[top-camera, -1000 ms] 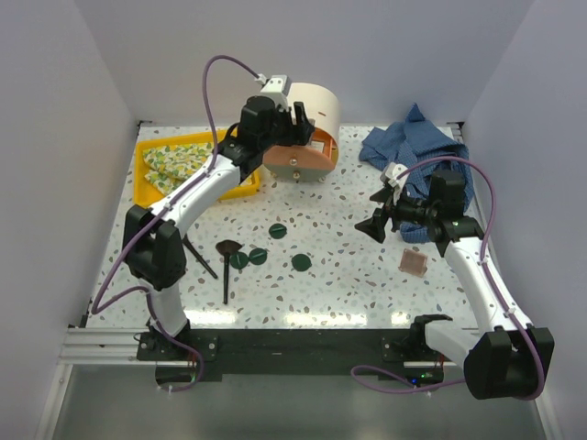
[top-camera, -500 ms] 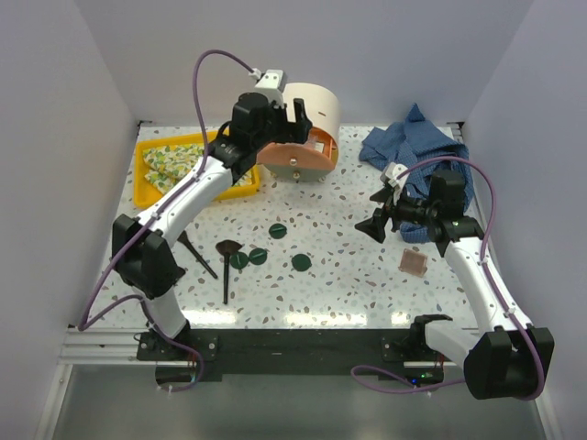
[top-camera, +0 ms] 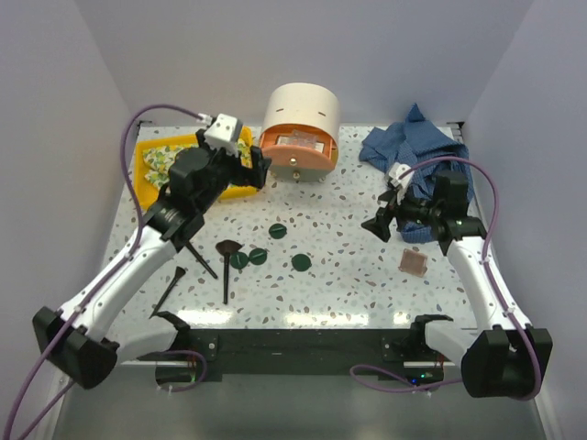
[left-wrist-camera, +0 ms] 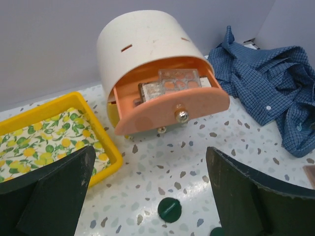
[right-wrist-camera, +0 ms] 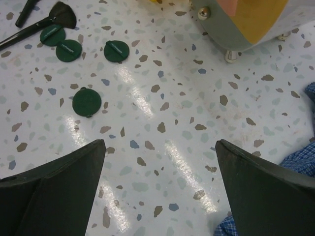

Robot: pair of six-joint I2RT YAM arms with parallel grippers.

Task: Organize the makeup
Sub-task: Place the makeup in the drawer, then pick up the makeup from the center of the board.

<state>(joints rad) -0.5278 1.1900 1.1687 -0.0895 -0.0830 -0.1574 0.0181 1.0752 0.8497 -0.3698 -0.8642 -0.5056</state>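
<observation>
A cream and orange drawer box [top-camera: 298, 137] stands at the back with its drawer [left-wrist-camera: 172, 105] pulled out, and pink-brown palettes [left-wrist-camera: 179, 81] lie inside it. One more palette [top-camera: 415, 263] lies on the table at the right. Several dark green discs [top-camera: 278, 230] [right-wrist-camera: 87, 102] sit mid-table beside a fan brush [top-camera: 226, 266] [right-wrist-camera: 59, 14]. Two thin brushes [top-camera: 197, 257] lie to the left. My left gripper [top-camera: 257, 170] [left-wrist-camera: 150, 162] hangs open and empty in front of the drawer, above a disc [left-wrist-camera: 170, 210]. Above bare table right of the discs, my right gripper [top-camera: 379, 211] [right-wrist-camera: 160, 147] is open and empty.
A yellow tray [top-camera: 147, 194] [left-wrist-camera: 93, 137] holding a leaf-patterned cloth sits at the back left. A crumpled blue checked cloth [top-camera: 417, 147] [left-wrist-camera: 266, 83] lies at the back right, close behind my right gripper.
My left arm has drawn back from over the drawer, up and to the left, and its jaws have spread wide. The right arm has hardly moved.
</observation>
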